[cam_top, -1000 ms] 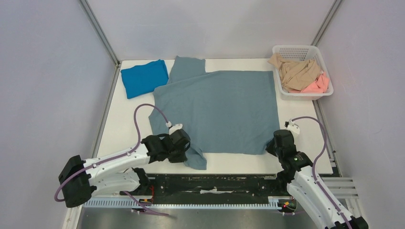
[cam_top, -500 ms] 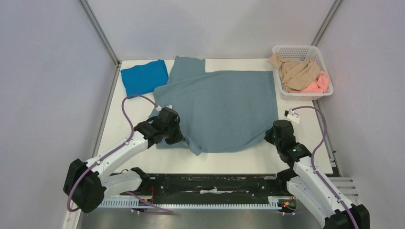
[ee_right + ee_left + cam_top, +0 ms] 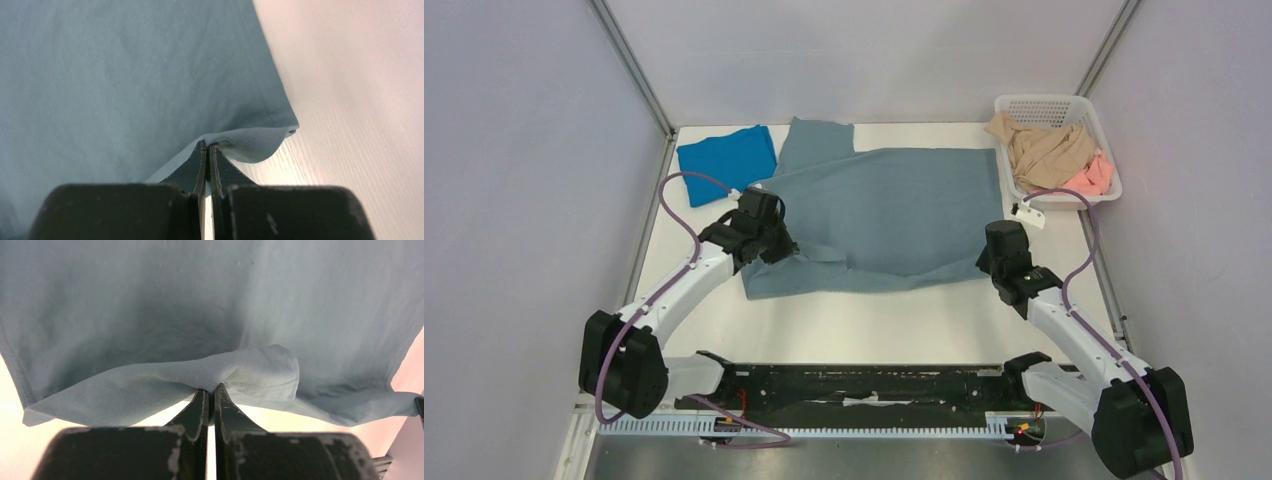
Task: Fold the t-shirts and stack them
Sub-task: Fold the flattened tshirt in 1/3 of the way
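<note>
The large dusty grey-blue t-shirt [image 3: 894,205] lies spread on the white table, its near edge lifted and carried back over itself. My left gripper [image 3: 776,250] is shut on the shirt's near sleeve. My right gripper [image 3: 989,268] is shut on the near right hem [image 3: 250,142]. Both hold the cloth a little above the table. A folded bright blue t-shirt [image 3: 724,162] lies at the far left. Tan [image 3: 1044,150] and pink [image 3: 1089,178] shirts are bunched in the basket.
A white plastic basket [image 3: 1031,105] stands at the far right corner of the table. Grey walls and metal posts close in the table's left, back and right sides. The bare white table [image 3: 874,325] shows in front of the shirt.
Both grippers have moved away from the near edge toward the back, carrying the grey-blue shirt's near side with them. The shirt's near part now folds over its middle.
</note>
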Robot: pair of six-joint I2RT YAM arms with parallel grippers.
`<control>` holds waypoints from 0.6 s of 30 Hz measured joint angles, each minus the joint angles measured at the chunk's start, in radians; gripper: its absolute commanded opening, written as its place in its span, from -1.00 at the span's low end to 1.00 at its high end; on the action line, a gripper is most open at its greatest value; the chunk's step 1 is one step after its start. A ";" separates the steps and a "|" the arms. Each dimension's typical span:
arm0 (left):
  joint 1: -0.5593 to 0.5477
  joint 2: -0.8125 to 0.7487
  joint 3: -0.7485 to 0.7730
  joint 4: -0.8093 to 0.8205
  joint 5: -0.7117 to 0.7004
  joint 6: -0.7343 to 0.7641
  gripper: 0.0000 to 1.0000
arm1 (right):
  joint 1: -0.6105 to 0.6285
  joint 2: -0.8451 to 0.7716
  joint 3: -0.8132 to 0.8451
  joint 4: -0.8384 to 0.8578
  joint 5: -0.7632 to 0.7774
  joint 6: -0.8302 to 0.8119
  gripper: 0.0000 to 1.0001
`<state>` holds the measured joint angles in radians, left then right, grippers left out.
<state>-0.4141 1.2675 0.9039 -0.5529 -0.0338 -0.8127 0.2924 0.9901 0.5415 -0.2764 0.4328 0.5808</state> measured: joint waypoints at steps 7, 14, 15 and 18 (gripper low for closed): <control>0.050 0.048 0.048 0.051 -0.010 0.038 -0.96 | -0.010 0.056 0.042 0.037 0.023 -0.023 -0.99; 0.088 0.139 0.099 0.087 -0.006 0.060 -0.96 | -0.018 0.133 0.071 0.090 0.035 -0.038 -0.99; 0.088 0.153 0.108 0.093 -0.005 0.065 -0.96 | -0.019 0.144 0.073 0.100 0.039 -0.040 -0.98; 0.091 0.202 0.143 0.101 0.001 0.078 -0.95 | -0.024 0.175 0.079 0.117 0.043 -0.043 -0.88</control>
<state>-0.3233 1.4696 1.0470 -0.4522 -0.0330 -0.7345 0.2680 1.1648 0.6201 -0.1596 0.4763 0.5373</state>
